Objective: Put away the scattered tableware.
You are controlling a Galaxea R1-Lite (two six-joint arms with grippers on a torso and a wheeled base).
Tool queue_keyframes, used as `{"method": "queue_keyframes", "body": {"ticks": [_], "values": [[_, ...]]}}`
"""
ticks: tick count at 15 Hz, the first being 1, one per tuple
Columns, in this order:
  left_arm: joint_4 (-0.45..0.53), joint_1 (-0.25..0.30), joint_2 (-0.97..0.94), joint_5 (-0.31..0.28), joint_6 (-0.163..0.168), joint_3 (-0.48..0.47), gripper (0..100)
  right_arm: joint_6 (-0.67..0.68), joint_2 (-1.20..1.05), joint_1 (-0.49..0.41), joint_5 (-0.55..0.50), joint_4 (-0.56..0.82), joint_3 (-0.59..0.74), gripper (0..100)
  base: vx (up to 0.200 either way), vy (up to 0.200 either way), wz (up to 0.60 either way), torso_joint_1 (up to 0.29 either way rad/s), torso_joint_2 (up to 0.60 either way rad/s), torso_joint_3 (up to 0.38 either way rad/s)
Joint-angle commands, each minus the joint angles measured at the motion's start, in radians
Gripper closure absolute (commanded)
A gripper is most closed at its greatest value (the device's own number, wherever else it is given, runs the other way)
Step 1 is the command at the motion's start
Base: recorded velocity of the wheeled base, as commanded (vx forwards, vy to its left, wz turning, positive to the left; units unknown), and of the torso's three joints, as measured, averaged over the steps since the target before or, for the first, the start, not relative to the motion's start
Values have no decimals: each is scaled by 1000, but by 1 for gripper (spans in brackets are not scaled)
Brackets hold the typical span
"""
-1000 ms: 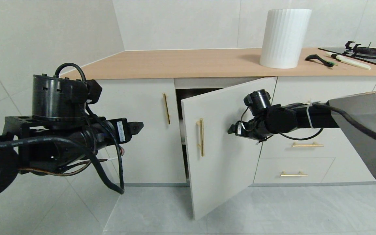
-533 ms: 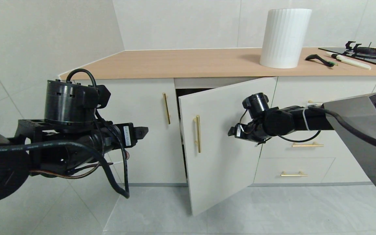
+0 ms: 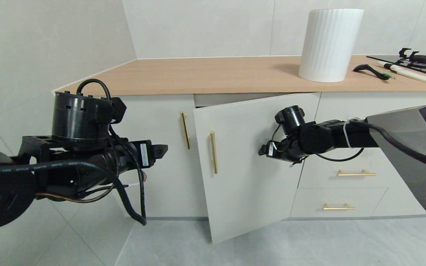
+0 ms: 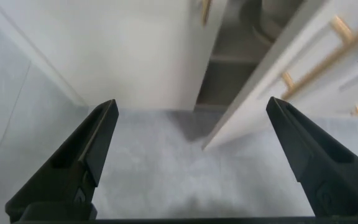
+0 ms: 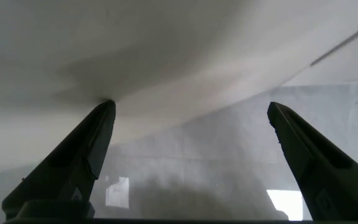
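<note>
1. At 9 o'clock in the head view, left gripper [image 3: 160, 149] [image 4: 191, 102], held above the floor [image 3: 168, 244] before the shut cabinet door; fingers spread wide, nothing between them.
2. At 1 o'clock of it, that shut door's upright gold handle [image 3: 185, 130].
3. Near centre, open door [image 3: 250, 173] [image 4: 260, 93], hinged at its right edge and swung partly out. Dark gap along its top, and its own gold bar [image 3: 213, 152] upright near the free edge.
4. At 3 o'clock of that bar, right gripper [image 3: 261, 150] [image 5: 190, 104], tips turned toward the open door's outer face and very near it. Fingers spread, empty; whether touching the face or just off it, cannot tell.
5. At 4 o'clock of the right gripper, two shut drawers [image 3: 338, 192], one above the other, each with a gold pull.
6. Across the top, wooden counter [image 3: 216, 74], with a white cylinder [image 3: 329, 44] upright at 1 o'clock.
7. At 3 o'clock of the cylinder, the tableware: black utensil [image 3: 370, 70] and white utensil [image 3: 407, 71], both flat on the counter. Black one nearer the cylinder, white one just beside the stove [image 3: 422, 59]; both well apart from either gripper.
</note>
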Motion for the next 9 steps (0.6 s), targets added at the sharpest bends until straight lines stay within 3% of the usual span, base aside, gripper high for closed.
{"method": "queue_keyframes", "body": {"ticks": [1, 6, 9], "values": [[0, 0, -7, 0, -1, 1, 0, 7, 0, -1, -1, -13, -1, 0, 0, 0, 0, 0, 0, 0], [-2, 0, -11, 0, 0, 7, 0, 64, 6, 1, -7, -67, -7, 0, 0, 0, 0, 0, 0, 0], [-2, 0, -11, 0, 0, 7, 0, 115, 59, 1, -123, -116, -79, 0, 0, 0, 0, 0, 0, 0]]}}
